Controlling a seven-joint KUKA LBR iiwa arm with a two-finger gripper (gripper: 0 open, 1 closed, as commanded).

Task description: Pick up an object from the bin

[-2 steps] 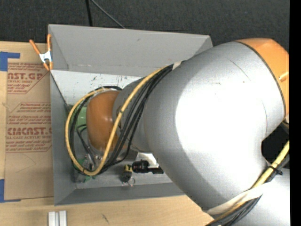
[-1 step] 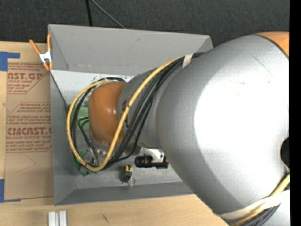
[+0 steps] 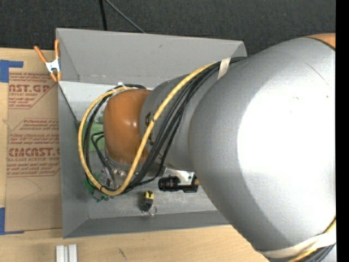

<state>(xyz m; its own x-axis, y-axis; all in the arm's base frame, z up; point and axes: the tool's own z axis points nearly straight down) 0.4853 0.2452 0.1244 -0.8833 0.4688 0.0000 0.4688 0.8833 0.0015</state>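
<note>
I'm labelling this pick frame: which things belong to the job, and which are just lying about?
Job in hand: gripper, low at the bin's left side; grey bin; green thing nearest it, perhaps the pick.

Lying about: small black-and-yellow thing; black-and-white thing, both near the bin's lower wall.

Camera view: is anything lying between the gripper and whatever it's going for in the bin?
Cannot tell: the orange wrist cover and cables hide what lies under the gripper. The nearest things in sight are a green thing and a small black-and-yellow thing.
</note>
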